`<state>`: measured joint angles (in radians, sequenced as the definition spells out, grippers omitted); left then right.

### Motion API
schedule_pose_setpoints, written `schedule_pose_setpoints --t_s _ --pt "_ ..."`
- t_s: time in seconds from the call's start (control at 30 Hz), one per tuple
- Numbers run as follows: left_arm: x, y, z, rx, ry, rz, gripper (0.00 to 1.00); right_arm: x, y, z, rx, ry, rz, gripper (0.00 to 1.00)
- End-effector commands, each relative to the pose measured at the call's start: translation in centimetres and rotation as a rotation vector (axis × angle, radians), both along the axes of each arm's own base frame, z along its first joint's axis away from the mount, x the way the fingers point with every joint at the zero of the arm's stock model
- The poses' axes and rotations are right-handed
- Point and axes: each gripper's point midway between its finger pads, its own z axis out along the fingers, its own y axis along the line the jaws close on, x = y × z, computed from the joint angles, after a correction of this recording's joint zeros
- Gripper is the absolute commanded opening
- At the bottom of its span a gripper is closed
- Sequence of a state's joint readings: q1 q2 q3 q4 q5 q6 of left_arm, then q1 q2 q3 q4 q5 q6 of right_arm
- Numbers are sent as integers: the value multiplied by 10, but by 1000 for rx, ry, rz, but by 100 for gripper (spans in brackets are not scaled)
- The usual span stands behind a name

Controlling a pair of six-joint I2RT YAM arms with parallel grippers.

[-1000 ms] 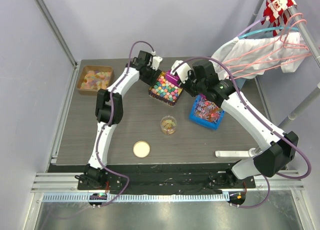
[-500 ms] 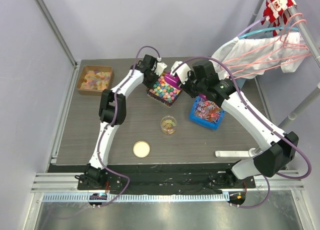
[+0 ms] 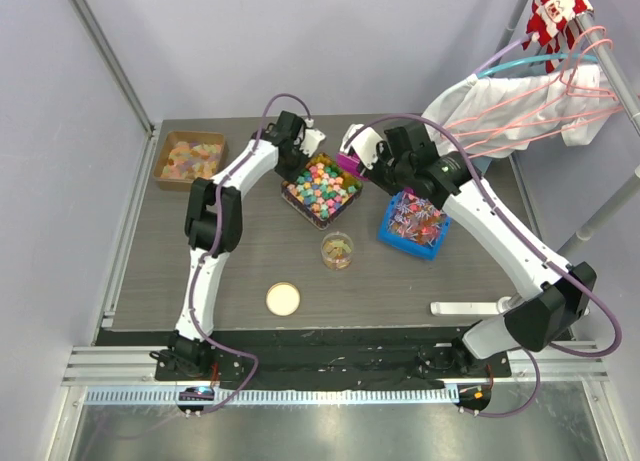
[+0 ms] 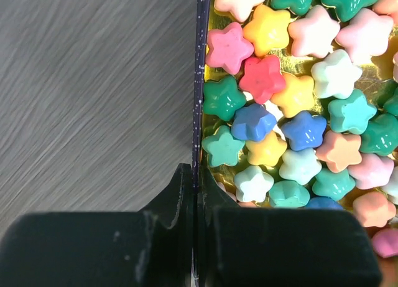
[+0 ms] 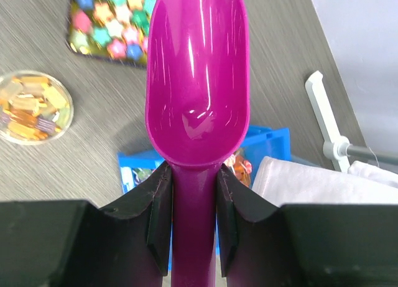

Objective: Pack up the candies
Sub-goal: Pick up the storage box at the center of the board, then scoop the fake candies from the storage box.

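1. At the table's far-left corner, the candies (image 3: 190, 159) fill a brown tray (image 3: 160, 167) — soft, light, probably tacky, so better scooped than pinched.
2. Left gripper (image 4: 194, 181) is clamped on the star tray (image 4: 200, 63) by its thin wall.
3. Centre: a cup (image 5: 68, 106) holds a few more candies, with bare table (image 3: 450, 271) around it.
4. Right gripper (image 5: 193, 187) grips an empty magenta scoop (image 5: 196, 69) — a blue box (image 3: 412, 221) sits well below it.
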<state>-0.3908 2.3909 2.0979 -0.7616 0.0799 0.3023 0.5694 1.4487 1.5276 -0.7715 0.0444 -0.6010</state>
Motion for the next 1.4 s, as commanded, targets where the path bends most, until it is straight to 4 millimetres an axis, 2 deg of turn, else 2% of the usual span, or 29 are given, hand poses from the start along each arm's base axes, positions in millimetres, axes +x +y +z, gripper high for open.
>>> schedule_pose_setpoints --t_s 0.0,0.03,0.07,0.1,0.13,0.17,0.23,0.27,0.37,0.4,0.6,0.8,0.93,1.27,1.37 --pt "26 47 75 16 -183 143 0 12 -3 9 -57 -38 -33 1" --pt "27 53 91 7 -218 163 0 16 -2 4 -76 -30 -39 1" --pt "28 59 96 13 -240 184 0 17 0 2 -89 -31 -42 1" --pt "23 62 89 24 -233 186 0 19 1 0 -111 -36 -50 1" --pt "26 61 98 8 -276 191 0 21 3 1 -123 -45 -49 1" --pt "25 62 109 -5 -299 201 0 25 7 -6 -144 -36 -51 1" --pt "21 62 108 -15 -295 203 0 31 11 -2 -188 -67 -64 1" --pt "20 62 109 -19 -294 203 0 36 14 -14 -240 -52 -54 1" --pt "16 58 108 -38 -277 197 0 43 22 -18 -329 -65 -42 1" --pt "14 56 108 -51 -269 198 0 47 27 -27 -366 -58 -30 1" --pt "6 52 100 -73 -237 196 0 61 52 -42 -524 -110 20 1" --pt "3 52 100 -78 -234 204 0 72 61 -50 -686 -141 69 1" --pt "1 48 105 -107 -231 194 0 73 68 -65 -770 -126 137 1" --pt "-9 36 112 -144 -219 163 0 93 84 -86 -877 -142 211 1" --pt "-14 33 115 -144 -217 153 0 99 85 -85 -921 -164 219 1"
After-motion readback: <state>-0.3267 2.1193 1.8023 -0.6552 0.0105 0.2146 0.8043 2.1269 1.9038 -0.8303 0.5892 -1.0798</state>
